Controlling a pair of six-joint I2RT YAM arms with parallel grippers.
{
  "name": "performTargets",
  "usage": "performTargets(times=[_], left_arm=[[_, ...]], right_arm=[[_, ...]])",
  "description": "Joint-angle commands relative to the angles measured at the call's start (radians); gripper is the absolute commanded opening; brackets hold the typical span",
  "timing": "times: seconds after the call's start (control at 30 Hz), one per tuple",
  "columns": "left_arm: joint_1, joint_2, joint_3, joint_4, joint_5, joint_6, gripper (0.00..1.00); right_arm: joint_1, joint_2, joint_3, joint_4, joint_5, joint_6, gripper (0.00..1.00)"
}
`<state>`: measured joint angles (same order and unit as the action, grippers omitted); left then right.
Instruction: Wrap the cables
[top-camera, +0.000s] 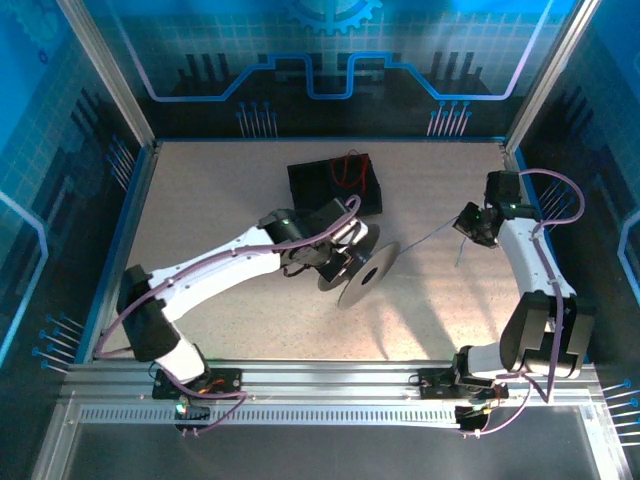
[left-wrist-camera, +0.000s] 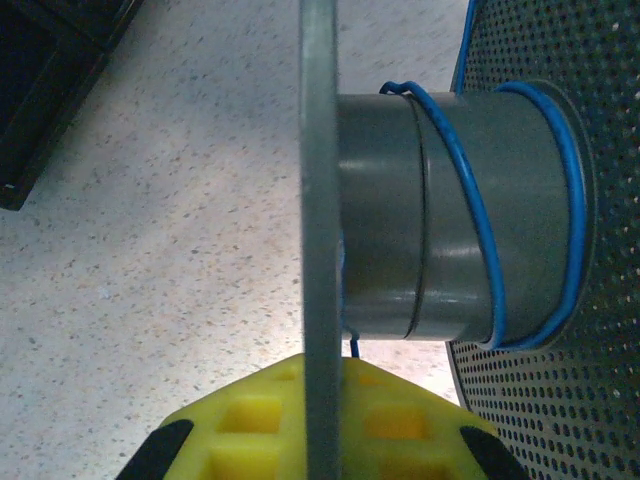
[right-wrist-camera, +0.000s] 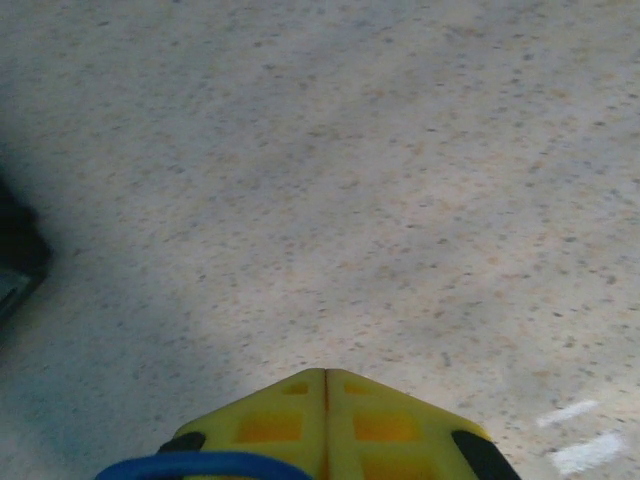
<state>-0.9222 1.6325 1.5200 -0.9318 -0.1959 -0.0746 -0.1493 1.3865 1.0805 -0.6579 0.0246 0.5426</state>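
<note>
Winding is standing at an early stage: the thin blue wire (left-wrist-camera: 478, 210) is lying in roughly two spaced turns around the grey cylindrical hub of the grey plastic spool (top-camera: 362, 272), and most of the hub is showing bare. The left gripper (left-wrist-camera: 320, 430) is clamping one thin flange of the spool edge-on between its yellow fingers, near the middle of the speckled beige table (top-camera: 220, 200). The right gripper (right-wrist-camera: 325, 400) is sitting with its fingers pressed together, judged to be pinching that wire, which is running taut from the spool to it in the top view. The thin red wire (top-camera: 350, 168) is resting on the black box (top-camera: 310, 185), well apart from the spool and not yet wound.
</note>
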Motion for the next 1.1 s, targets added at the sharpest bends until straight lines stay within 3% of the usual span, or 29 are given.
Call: performTargets(times=[0.0,0.3,0.6,0.9,1.07], left_arm=[[0.000,0.035,-0.039,-0.182,-0.131,0.048,0.00],[0.015,0.086,-0.027,-0.144,-0.137,0.048,0.00],[0.139,0.112,0.010,-0.129,-0.142,-0.103,0.00],[0.269,-0.031,-0.036,-0.035,0.090,-0.298,0.00],[0.359,-0.118,-0.064,-0.003,0.098,-0.384,0.00]], right_arm=[[0.029,-0.062,0.063,0.073,-0.012,0.022,0.00],[0.256,-0.122,0.244,0.018,-0.137,-0.050,0.00],[0.605,-0.161,0.371,-0.006,-0.157,-0.131,0.00],[0.875,-0.092,0.471,-0.022,-0.125,-0.167,0.00],[1.004,-0.081,0.466,-0.028,-0.081,-0.179,0.00]])
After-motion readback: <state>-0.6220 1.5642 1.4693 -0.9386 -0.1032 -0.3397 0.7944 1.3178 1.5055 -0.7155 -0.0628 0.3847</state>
